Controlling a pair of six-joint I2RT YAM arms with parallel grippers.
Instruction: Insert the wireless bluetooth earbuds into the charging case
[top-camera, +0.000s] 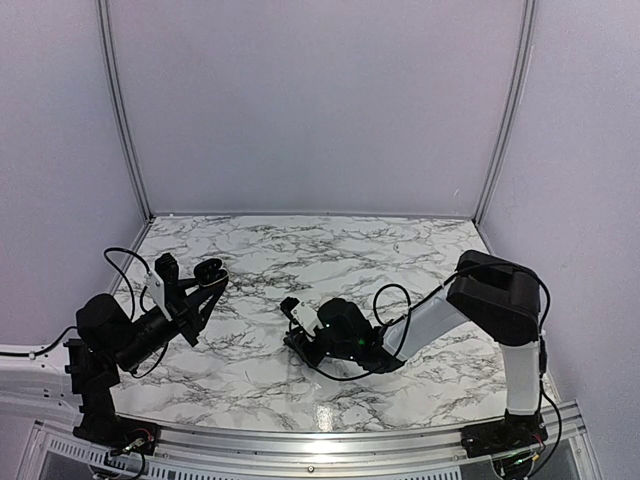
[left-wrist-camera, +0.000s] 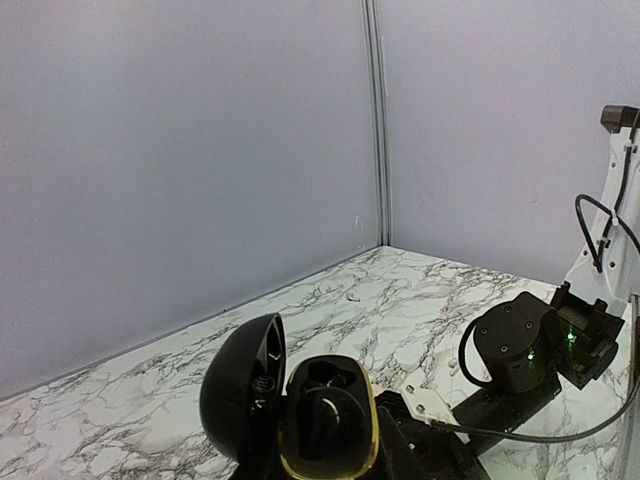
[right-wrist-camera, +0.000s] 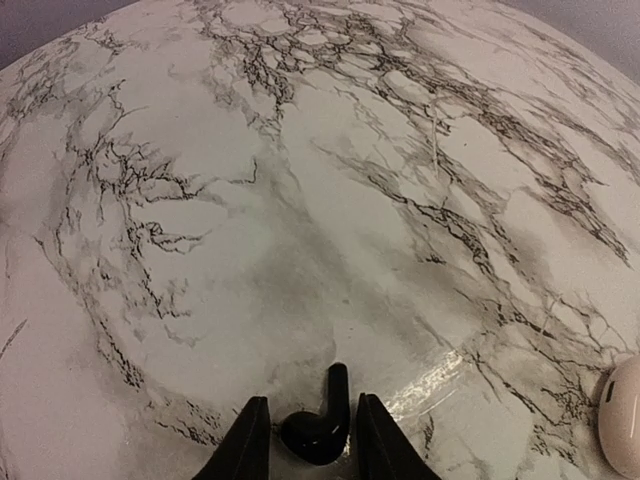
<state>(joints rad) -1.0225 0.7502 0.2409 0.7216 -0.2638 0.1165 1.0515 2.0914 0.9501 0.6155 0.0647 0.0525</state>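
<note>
1 black earbud (right-wrist-camera: 315, 437) lies on the marble table (right-wrist-camera: 300, 200) at the bottom centre of the right wrist view, the right gripper (right-wrist-camera: 312, 405) narrowly spread around it. A cream rounded object (right-wrist-camera: 622, 418) peeks in at the lower right edge (partly cut off). At the left of the overhead view, the left gripper (top-camera: 200, 285), raised, pinches a black gold-rimmed pod (left-wrist-camera: 325, 420), lid open.

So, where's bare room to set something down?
Bare: table strip along the back wall, and the near patch between the arm bases. Crowded: centre, where the right jaws flank an earbud, pale rounded object beside. Left jaws hold a dark open case aloft.
</note>
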